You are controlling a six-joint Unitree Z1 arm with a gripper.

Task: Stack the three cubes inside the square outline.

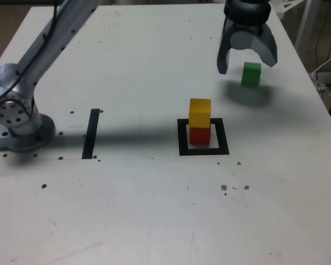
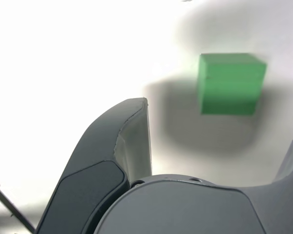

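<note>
Bench: white and speckled with dark spots (image 1: 116, 210); a pale cable (image 1: 326, 72) hangs beyond its edge at the exterior view's right.
Exterior view only: my yellow cube (image 1: 199, 113) sits on the red cube (image 1: 199, 136) inside the black square outline (image 1: 223, 137); a black strip (image 1: 91, 134) lies between that outline and my base (image 1: 23, 132).
Both views: the green cube (image 1: 251, 74) stands on the bench, outside the outline.
Gripper (image 1: 247, 65): mine, spread wide above the bench near the green cube, holding nothing.
</note>
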